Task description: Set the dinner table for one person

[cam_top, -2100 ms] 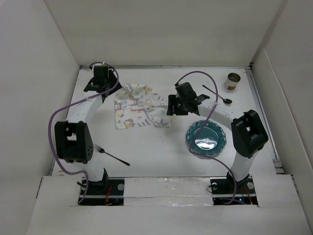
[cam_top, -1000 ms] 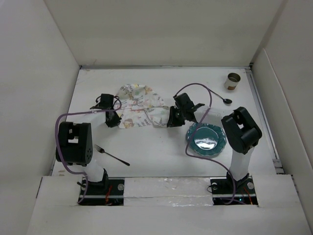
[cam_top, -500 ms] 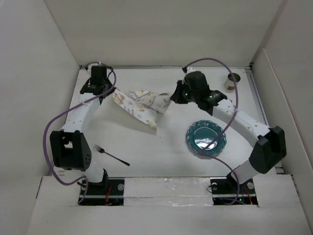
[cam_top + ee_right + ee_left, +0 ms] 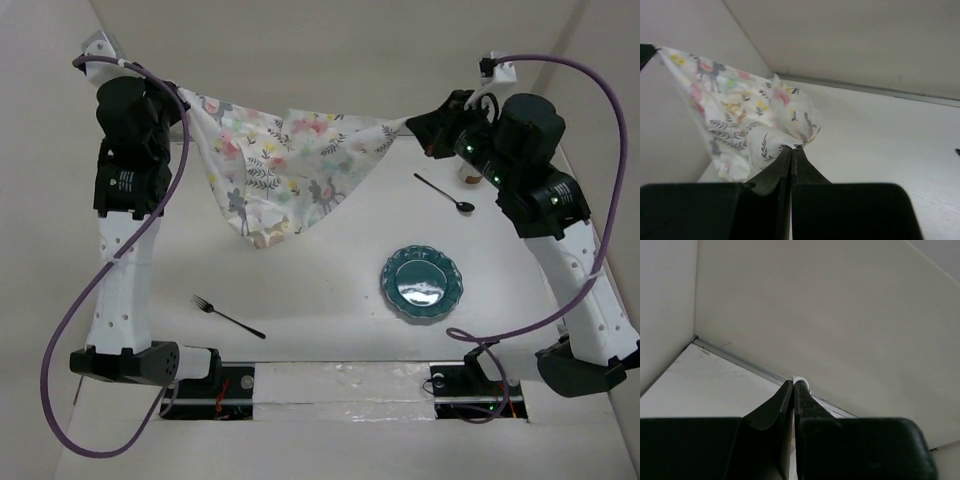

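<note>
Left pincer (image 4: 793, 386), right pincer (image 4: 791, 150) hold cloth mat (image 4: 290, 160) above dinner table (image 4: 320, 300).

Count, top view.

- Counter (image 4: 330, 300): 1, white, rect.
- Cloth mat (image 4: 290, 160): 1, printed w/ pastel animals & leaves.
- Plate (image 4: 421, 283): 1, teal, round.
- Fork (image 4: 228, 317): 1, dark.
- Spoon (image 4: 445, 193): 1, dark.
- Cutlery total: 2 pcs.
- Cup (image 4: 466, 175): 1, mostly hidden behind right arm (image 4: 570, 250); only a sliver shows.
- Arms: 2, incl. left arm (image 4: 125, 250).
- Tools: 2, one per arm: left tool (image 4: 184, 97), right tool (image 4: 415, 125). Wrist views confirm 2 fingers on each.
- Purple cables: 2, one per arm: left cable (image 4: 47, 380), right cable (image 4: 550, 59).
- Tableware on counter: 4 items.
</note>
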Controlling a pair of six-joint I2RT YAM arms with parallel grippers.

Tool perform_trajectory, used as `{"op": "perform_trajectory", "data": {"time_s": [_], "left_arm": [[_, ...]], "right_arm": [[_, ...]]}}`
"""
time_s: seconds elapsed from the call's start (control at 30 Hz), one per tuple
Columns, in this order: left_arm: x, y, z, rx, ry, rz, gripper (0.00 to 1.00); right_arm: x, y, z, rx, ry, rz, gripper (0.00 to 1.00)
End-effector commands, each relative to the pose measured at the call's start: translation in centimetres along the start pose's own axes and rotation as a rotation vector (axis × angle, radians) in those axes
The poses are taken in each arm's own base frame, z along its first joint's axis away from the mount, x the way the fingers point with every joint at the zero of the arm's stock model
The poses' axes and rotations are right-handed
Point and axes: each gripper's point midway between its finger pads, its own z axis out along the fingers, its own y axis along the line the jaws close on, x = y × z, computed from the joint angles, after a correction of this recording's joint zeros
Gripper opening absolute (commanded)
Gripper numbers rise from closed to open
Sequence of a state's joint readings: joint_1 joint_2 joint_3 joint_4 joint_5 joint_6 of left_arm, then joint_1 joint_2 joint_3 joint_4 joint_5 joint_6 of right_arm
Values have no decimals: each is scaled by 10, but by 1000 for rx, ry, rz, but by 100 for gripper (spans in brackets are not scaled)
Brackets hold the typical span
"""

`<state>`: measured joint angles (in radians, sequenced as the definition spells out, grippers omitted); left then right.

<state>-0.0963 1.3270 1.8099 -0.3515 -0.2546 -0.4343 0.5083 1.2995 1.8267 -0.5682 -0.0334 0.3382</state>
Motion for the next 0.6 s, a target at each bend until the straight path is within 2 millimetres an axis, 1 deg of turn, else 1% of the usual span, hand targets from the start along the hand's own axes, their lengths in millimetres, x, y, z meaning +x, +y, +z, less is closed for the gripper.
{"op": "perform_trajectory", "data": {"time_s": [0.0, 0.03, 0.07, 0.1, 0.13, 0.17, 0.2, 0.23, 0.27, 0.3, 0.33, 0.37, 0.4, 0.43, 0.47, 0.5, 0.53, 0.57], "left_arm": [[0, 2, 4, -13, 16, 52, 0], [5, 3, 7, -12, 28, 64, 0], [11, 4, 12, -13, 40, 76, 0], [23, 9, 18, -26, 67, 104, 0], [43, 14, 33, -42, 112, 131, 0], [72, 21, 55, -54, 179, 179, 0], [70, 19, 55, -49, 175, 177, 0], [106, 32, 81, -90, 246, 210, 0], [122, 34, 95, -90, 270, 221, 0], [131, 33, 111, -89, 280, 239, 7], [177, 50, 141, -136, 360, 265, 15], [195, 63, 169, -193, 395, 286, 50], [233, 79, 181, -222, 461, 307, 50], [254, 97, 179, -277, 552, 317, 56], [266, 103, 180, -301, 594, 321, 60], [275, 106, 181, -311, 623, 320, 61], [275, 110, 175, -314, 635, 306, 61], [274, 112, 171, -318, 623, 303, 60]], "right_arm": [[9, -29, 4, 67, 48, -4, 0], [9, -41, 6, 92, 45, 4, 0], [23, -50, 11, 108, 76, 18, 0], [30, -56, 17, 113, 85, 26, 0], [41, -66, 21, 135, 106, 38, 0], [68, -81, 29, 161, 147, 73, 0], [87, -87, 35, 163, 170, 95, 0], [103, -91, 41, 158, 188, 116, 0], [116, -102, 49, 174, 191, 153, 0], [134, -117, 54, 207, 221, 180, 0], [171, -137, 60, 258, 293, 209, 0], [202, -165, 64, 330, 335, 247, 0], [202, -166, 64, 331, 335, 248, 0], [222, -177, 68, 350, 376, 261, 0], [230, -185, 71, 360, 390, 270, 0], [240, -186, 71, 361, 420, 275, 0], [253, -192, 71, 377, 453, 280, 0], [259, -193, 71, 376, 462, 281, 0]]}}
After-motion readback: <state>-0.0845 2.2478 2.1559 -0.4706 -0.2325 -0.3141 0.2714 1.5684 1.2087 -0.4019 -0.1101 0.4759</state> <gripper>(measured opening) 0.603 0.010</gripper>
